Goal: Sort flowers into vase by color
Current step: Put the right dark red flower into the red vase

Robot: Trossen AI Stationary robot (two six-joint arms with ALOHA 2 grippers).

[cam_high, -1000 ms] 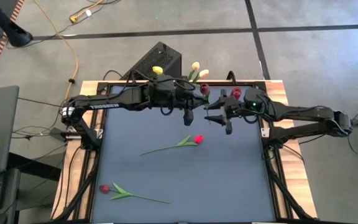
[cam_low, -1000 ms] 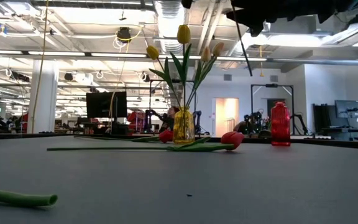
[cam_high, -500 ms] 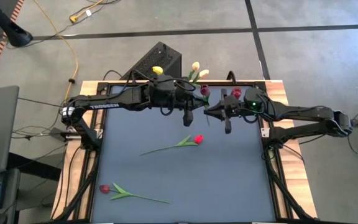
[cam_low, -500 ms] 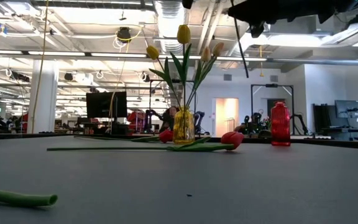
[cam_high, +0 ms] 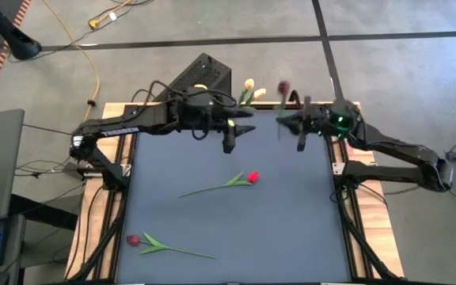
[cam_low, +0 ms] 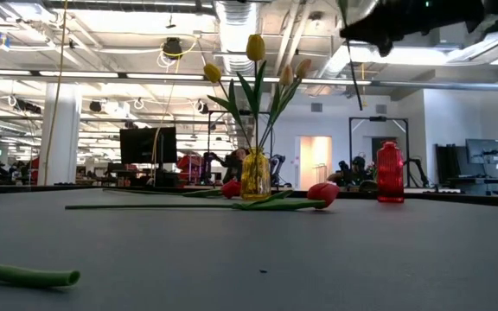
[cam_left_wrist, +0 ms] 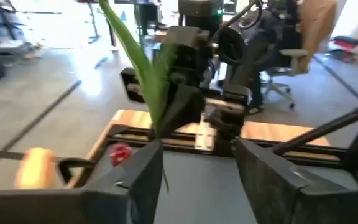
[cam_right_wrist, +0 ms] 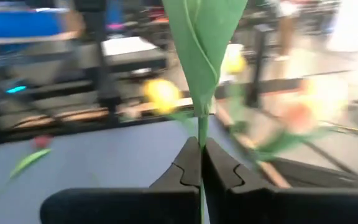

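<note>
Dark red tulip (cam_high: 283, 86): its stem (cam_right_wrist: 202, 134) is pinched in the right gripper (cam_high: 298, 127), the bloom riding above the gripper's fingers near the table's far edge; from the right wrist camera the green leaf (cam_right_wrist: 204, 34) fans out just past the fingertips.
Right gripper: fingers (cam_right_wrist: 185, 167) pressed together on the thin green stem, held up off the tabletop, well clear of the flowers lying below it.
Left gripper (cam_high: 232, 134): jaws spread, nothing between them; it hangs over the far part of the table, facing the right gripper with a gap between the two.
Left fingers (cam_left_wrist: 143, 171): seen from the left wrist, they stand apart, with the right arm and the tulip's leaf (cam_left_wrist: 143, 68) straight ahead of them.
Yellow vase (cam_low: 255, 174): stands at the far edge just behind the left gripper, holding yellow tulips (cam_low: 256, 47) and cream ones (cam_high: 249, 85) upright.
Red vase (cam_low: 390, 172): at the far edge, below the right gripper in the low view.
Red tulip, middle (cam_high: 252, 177): lies flat on the dark tabletop (cam_high: 291, 229), below and between the two grippers, its stem trailing toward the left arm's side.
Red tulip, near (cam_high: 134, 239): lies flat by the near corner on the left arm's side, well apart from both grippers.
</note>
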